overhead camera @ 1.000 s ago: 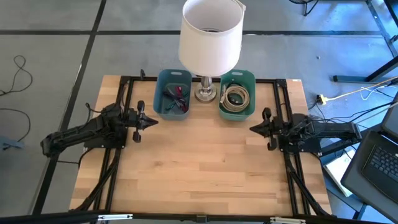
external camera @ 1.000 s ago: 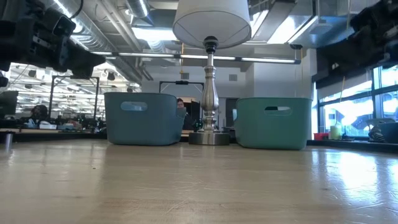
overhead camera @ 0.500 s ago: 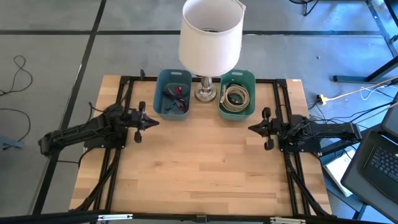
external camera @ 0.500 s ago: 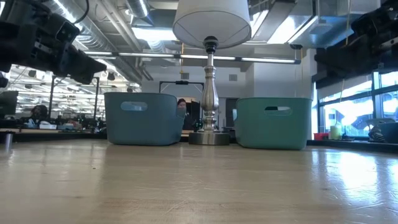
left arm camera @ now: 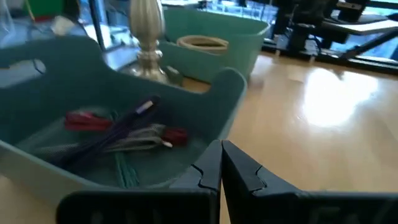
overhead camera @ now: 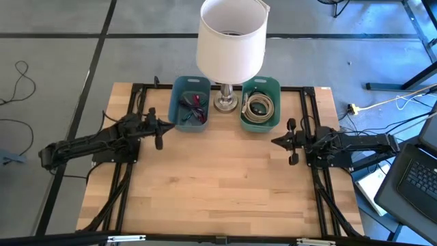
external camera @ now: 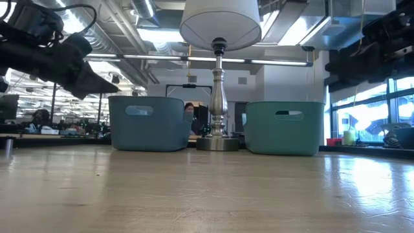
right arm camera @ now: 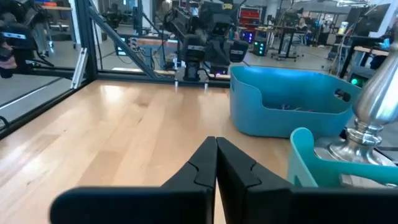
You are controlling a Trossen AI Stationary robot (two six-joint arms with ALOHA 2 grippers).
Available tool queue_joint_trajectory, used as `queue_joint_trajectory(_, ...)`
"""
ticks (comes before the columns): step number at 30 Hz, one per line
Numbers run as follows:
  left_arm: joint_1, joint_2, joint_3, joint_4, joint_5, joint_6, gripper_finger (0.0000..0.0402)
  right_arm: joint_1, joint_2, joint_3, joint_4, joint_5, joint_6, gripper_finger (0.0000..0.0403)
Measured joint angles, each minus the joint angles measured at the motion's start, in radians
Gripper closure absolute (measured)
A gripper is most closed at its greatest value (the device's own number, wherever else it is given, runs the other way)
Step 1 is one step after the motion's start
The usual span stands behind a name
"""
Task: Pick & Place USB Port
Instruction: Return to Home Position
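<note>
Left arm is the one that has moved in the last second: my left gripper (left arm camera: 221, 147) has swung in toward the near corner of the blue bin (overhead camera: 173, 102) and dropped lower in the low view, and now it's just beside the bin's front wall, not over it. It's closed and holding nothing. The USB cables (left arm camera: 121, 130) are all lying in a loose tangle on the bin floor; I can make out red, purple and a pale one, and none are on the table (overhead camera: 218, 191). So I judge the placing is done and this is just the retreat, though the left arm doesn't look parked yet. The lamp (overhead camera: 231, 37) stands between the bins, with its base touching neither one. The green bin (overhead camera: 278, 102) holds a beige coil (overhead camera: 259, 107), which hasn't been touched. My right gripper (right arm camera: 216, 145) has crept a little toward centre and hovers over the table in front of the green bin, also closed with nothing in it. The table is pale wood planks with black frame rails along both sides and a glossy sheen in the low view. Around it is grey floor with loose cords on the left, a yellow cable (overhead camera: 382, 104) and a laptop (overhead camera: 416, 178) on the right. The room behind is open workshop space with ceiling ducts, strip lights and windows on the right.
</note>
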Motion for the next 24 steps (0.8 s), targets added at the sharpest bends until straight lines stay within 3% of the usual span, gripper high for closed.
queue_joint_trajectory(8, -0.087, 0.002, 0.000, 0.072, -0.147, 0.044, 0.0400, 0.000, 0.005, 0.000, 0.011, 0.073, 0.001, 0.0393)
queue_joint_trajectory(17, -0.318, 0.003, 0.000, 0.037, -0.146, 0.065, 0.0400, 0.000, 0.005, 0.000, 0.012, 0.075, 0.003, 0.0393)
queue_joint_trajectory(24, -0.381, 0.003, 0.000, -0.018, -0.150, 0.065, 0.0394, 0.000, 0.005, 0.000, 0.014, 0.074, 0.006, 0.0393)
